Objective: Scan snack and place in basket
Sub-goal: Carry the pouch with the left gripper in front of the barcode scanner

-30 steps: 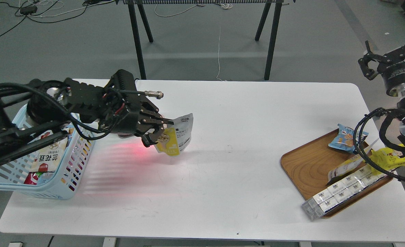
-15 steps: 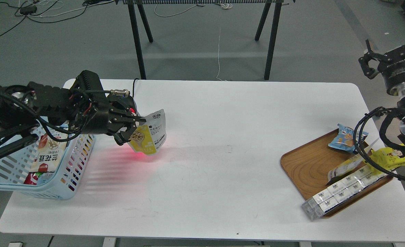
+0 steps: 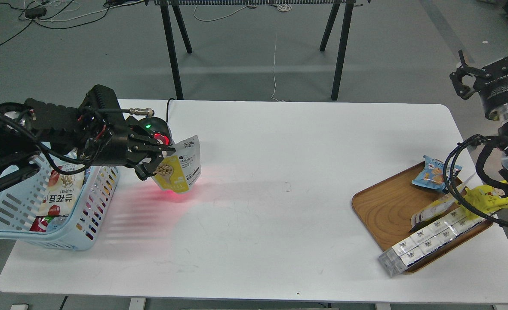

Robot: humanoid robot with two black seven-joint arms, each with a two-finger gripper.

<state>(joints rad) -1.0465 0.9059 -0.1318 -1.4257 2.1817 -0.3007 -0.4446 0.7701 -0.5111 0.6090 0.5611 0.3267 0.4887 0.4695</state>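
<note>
The snack [image 3: 180,168], a small pouch with a yellow front, beige balls and a white text part, hangs tilted above the table in my left gripper [image 3: 162,158], which is shut on its left edge. It is just right of the light blue basket [image 3: 77,241] at the table's left end. A black scanner [image 3: 155,130] with red and green lights stands right behind the pouch, and red light falls on the table under it. My right gripper [image 3: 486,71] is open and empty, raised beyond the table's far right edge.
The basket holds a white packet [image 3: 62,191] and a red one. A brown wooden tray [image 3: 387,206] at the right holds a blue packet [image 3: 432,173], a bright yellow packet [image 3: 490,196], a silver pouch and a row of white boxes [image 3: 430,239]. Black stand legs rise behind the table.
My left gripper has carried the snack leftward, from the table's left-middle toward the basket. The scanner behind it has come into view. The right arm has not moved.
</note>
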